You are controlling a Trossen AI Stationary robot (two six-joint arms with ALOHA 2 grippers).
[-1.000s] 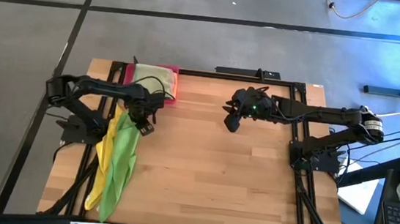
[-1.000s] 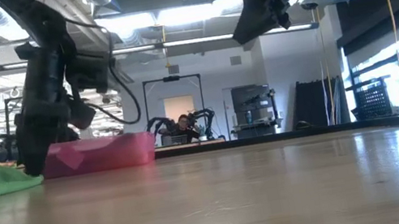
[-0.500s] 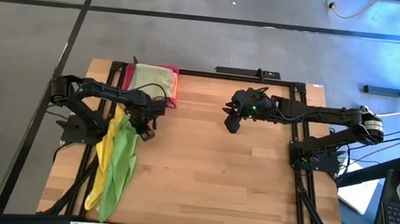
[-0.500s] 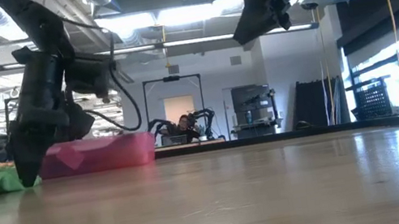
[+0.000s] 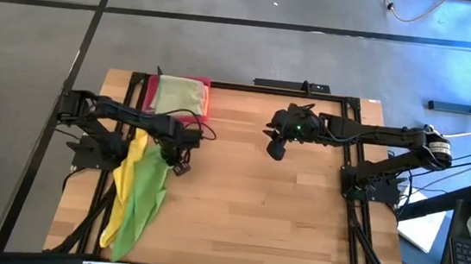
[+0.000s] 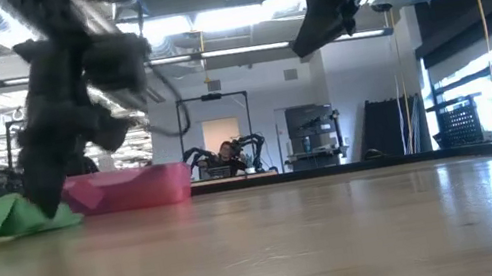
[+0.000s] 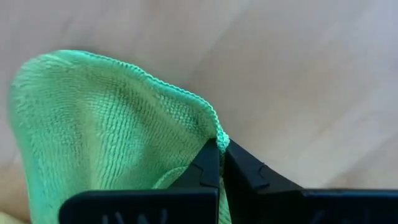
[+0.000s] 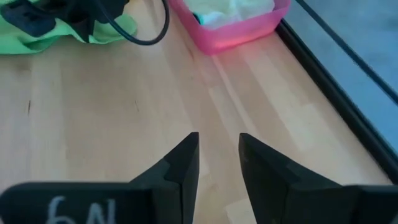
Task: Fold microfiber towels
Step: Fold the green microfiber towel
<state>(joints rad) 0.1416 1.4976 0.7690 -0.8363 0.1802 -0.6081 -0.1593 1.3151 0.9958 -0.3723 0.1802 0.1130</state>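
- Folding has hardly begun: left pincer (image 7: 221, 163) is closed on the hem of the bright green towel (image 5: 144, 194) at left of the tabletop (image 5: 255, 203)
- Yellow towel (image 5: 127, 174) lies unfolded beside it; pale towels sit in the pink tray (image 5: 196, 91)
- Right pincer (image 8: 217, 155) hangs half open, empty
- Cloth looks soft, knitted, crumpled; tray rigid

Bright overhead lights — window glare right — moving arm blurred.
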